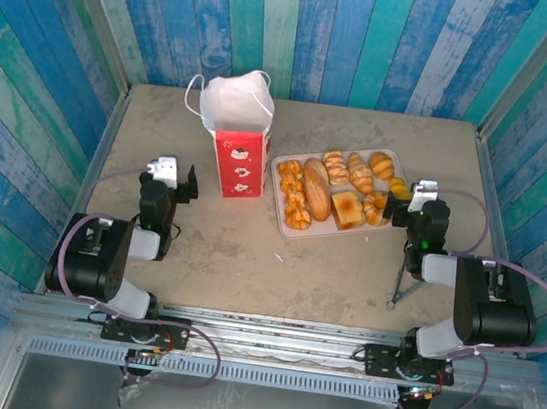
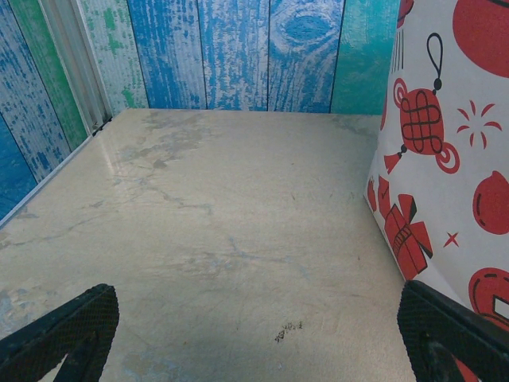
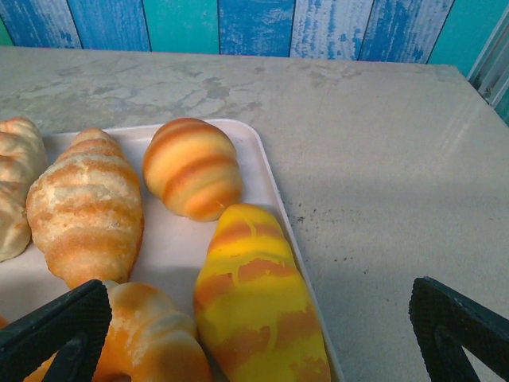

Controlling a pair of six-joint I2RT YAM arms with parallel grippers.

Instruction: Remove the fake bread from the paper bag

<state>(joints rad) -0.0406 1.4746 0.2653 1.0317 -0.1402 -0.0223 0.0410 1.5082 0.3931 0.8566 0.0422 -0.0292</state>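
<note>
While jaws stand wide apart, left end effector, right end effector hold nothing.

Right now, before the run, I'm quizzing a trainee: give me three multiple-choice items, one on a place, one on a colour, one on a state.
1. The paper bag stands: A on the tray; B left of it; C right of it.
2. Prints on the bag's white face: A green; B purple; C red.
3. Left claw and right claw: A both open; B both shut; C one shut.
1 B: the top view shows it beside the tray's left edge. 2 C: red shapes in the left wrist view. 3 A: each is spread wide.
</note>
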